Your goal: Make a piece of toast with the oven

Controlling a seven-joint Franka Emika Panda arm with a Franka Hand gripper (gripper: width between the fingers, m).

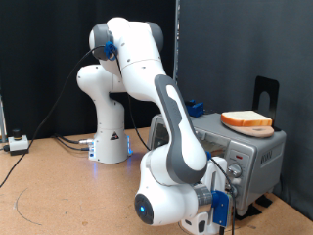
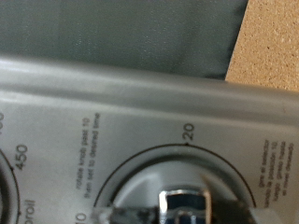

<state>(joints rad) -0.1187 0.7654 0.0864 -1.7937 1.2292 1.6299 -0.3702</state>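
The oven (image 1: 256, 149) stands at the exterior view's right, a silver-grey box with its front towards the view's bottom left. The piece of toast (image 1: 246, 120) lies flat on top of the oven, pale face up with a brown crust. My gripper (image 1: 229, 198) is low at the oven's front panel, mostly hidden by my own arm. In the wrist view the oven's panel (image 2: 140, 103) fills most of the frame. A dial marked 20 (image 2: 188, 131) rings a chrome knob (image 2: 187, 205) right at the frame's edge, very close to my hand. My fingers do not show clearly.
A small blue block (image 1: 196, 106) sits behind the oven's top. A black stand (image 1: 266, 92) rises behind the toast. A white box with cables (image 1: 17, 144) lies at the exterior view's left on the brown table (image 1: 59, 196). My arm's base (image 1: 110, 142) stands at the middle.
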